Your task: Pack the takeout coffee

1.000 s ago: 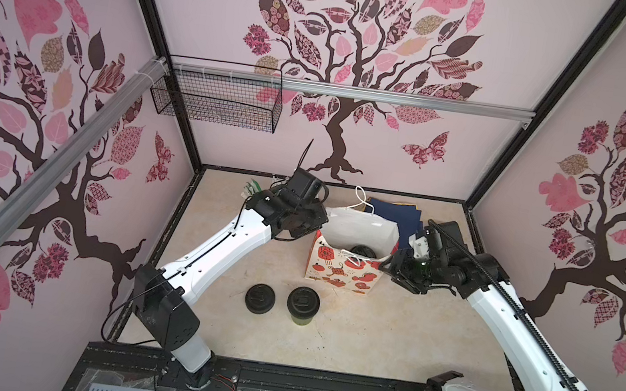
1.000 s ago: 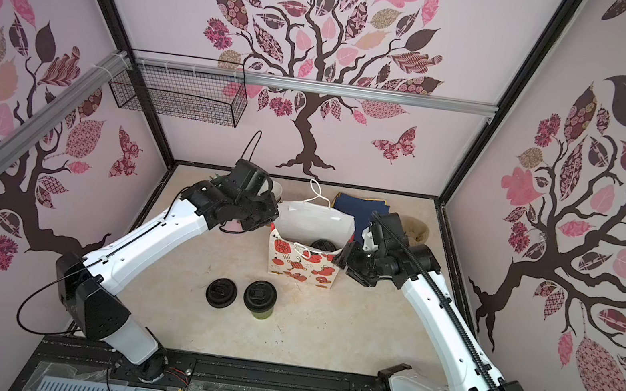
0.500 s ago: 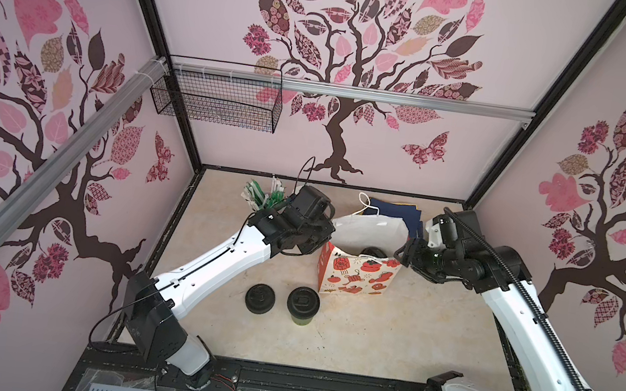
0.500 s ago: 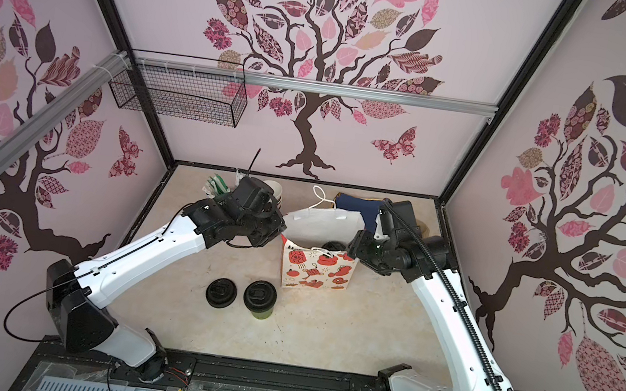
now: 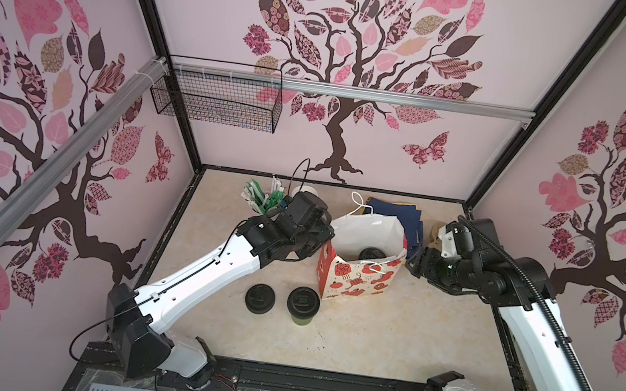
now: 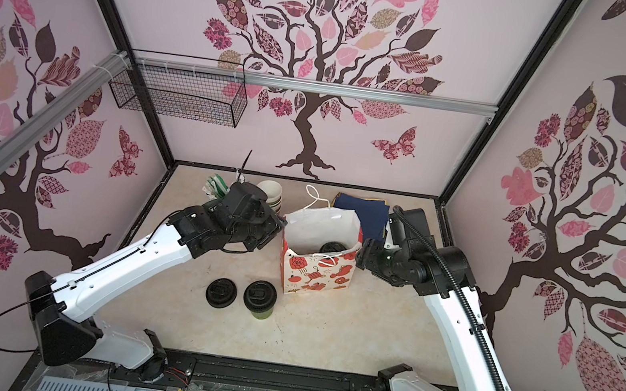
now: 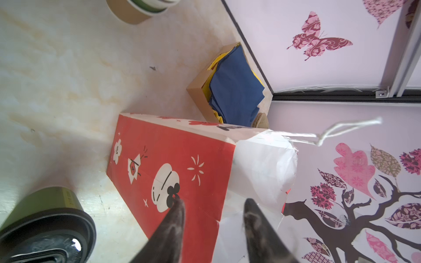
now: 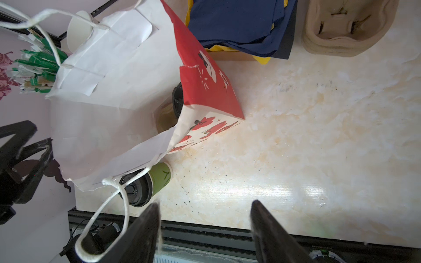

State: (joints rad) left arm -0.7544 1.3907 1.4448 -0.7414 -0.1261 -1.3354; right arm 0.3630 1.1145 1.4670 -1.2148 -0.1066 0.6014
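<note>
You can read no word, brand or number here. The paper bag (image 7: 173, 164) carries only drawings on red: white flowers, a lantern, sparks. The green cup (image 7: 45, 202) beside it bears a thin line of print (image 7: 67, 197), too blurred to read, and a dark branching mark (image 8: 165, 176) on its side.

Bag (image 5: 357, 283): red ends with white blossoms and black flecks, white front printed in red, plain white inside. The bagged cup (image 5: 372, 254) shows a black lid and part of its brown body. The table cup (image 5: 301, 321) is olive green under a black lid, and the lid stack (image 5: 260, 299) is black too. Napkins (image 5: 397, 213) are navy over yellow. Straws (image 5: 260, 199) come in green and white. Carrier (image 8: 348, 27) is beige. Table (image 5: 386, 342) is cream, marbled. Walls (image 5: 203, 20) are pale pink, with brown trees and patterned pink leaves.
</note>
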